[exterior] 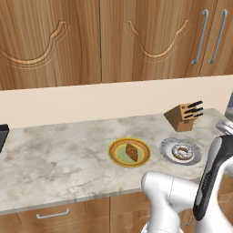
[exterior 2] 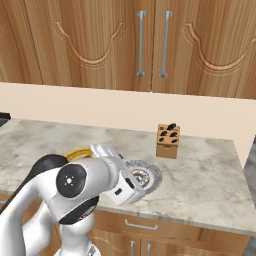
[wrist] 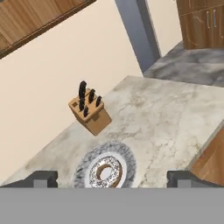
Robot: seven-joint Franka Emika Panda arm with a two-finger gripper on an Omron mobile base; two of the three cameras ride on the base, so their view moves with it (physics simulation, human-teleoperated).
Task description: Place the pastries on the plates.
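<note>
Gripper [wrist: 112, 177] wide open, nothing between the two dark tips. Right in front, below and between the tips: doughnut [wrist: 106, 172] with white icing, lying in the middle of the white plate [wrist: 124, 153] with the grey rim. A bit further ahead, on the same counter [wrist: 170, 118]: knife block [wrist: 89, 113]. Off to one side of the doughnut's plate: yellow plate [exterior: 143, 157] with the brown pastry [exterior: 132, 152] on its green middle, maybe a croissant.
</note>
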